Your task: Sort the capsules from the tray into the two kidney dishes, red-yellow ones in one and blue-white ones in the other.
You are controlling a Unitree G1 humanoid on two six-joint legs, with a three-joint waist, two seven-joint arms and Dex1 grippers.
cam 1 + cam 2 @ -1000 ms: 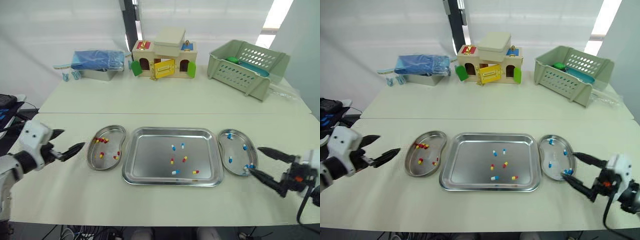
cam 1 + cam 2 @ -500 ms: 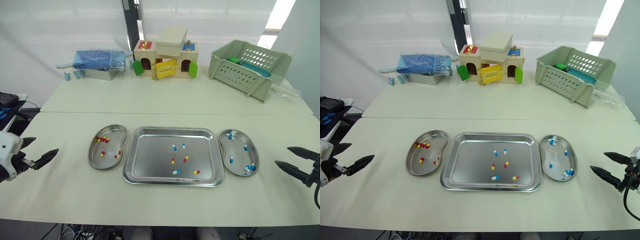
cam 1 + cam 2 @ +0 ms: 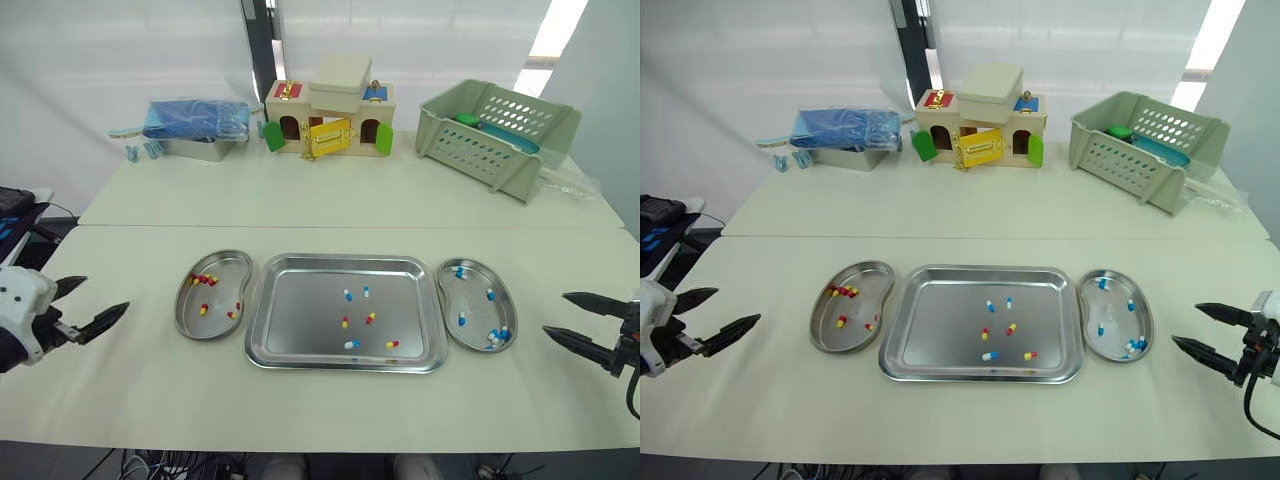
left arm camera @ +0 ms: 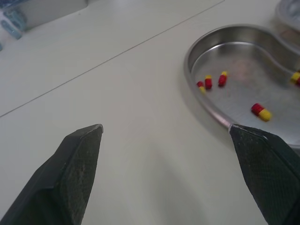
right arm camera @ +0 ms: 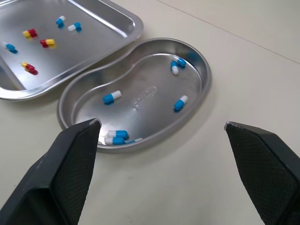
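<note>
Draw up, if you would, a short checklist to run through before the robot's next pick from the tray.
1. Left gripper open and empty: ok.
2. Right gripper open and empty: ok.
3. Capsules left to sort in the tray: ok, three red-yellow capsules and three blue-white capsules lie there, none touching another.
4. Left kidney dish holds red-yellow ones only: ok.
5. Right kidney dish holds blue-white ones only: ok.
6. Both grippers clear of tray and dishes, each out beyond its own dish: ok.
</note>
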